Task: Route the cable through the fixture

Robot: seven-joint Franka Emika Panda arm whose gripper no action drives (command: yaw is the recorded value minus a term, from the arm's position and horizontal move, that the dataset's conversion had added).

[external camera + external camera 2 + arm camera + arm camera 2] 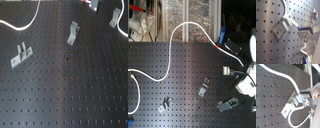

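The cable (pixel 178 29) is a thin white cord that snakes from the second exterior view's left across the black pegboard (pixel 183 95) to a red band (pixel 217 45). My gripper (pixel 223 44) is there, shut on the cable near that band. In the first wrist view the cable (pixel 289 19) lies over a grey metal fixture (pixel 281 28) and runs into my gripper (pixel 303 31). The second wrist view shows the cable (pixel 286 75) reaching the same fixture (pixel 291 106) right beside my gripper (pixel 306 100). At the top edge of the first exterior view only my gripper's (pixel 92 5) tip shows.
Other grey fixtures stand on the board (pixel 60 90): one at the first exterior view's left (pixel 21 54), one in the middle (pixel 73 32), one at the right (pixel 115 19). Boxes and clutter (pixel 143 20) sit behind the board. The white arm (pixel 248 75) fills the second exterior view's right.
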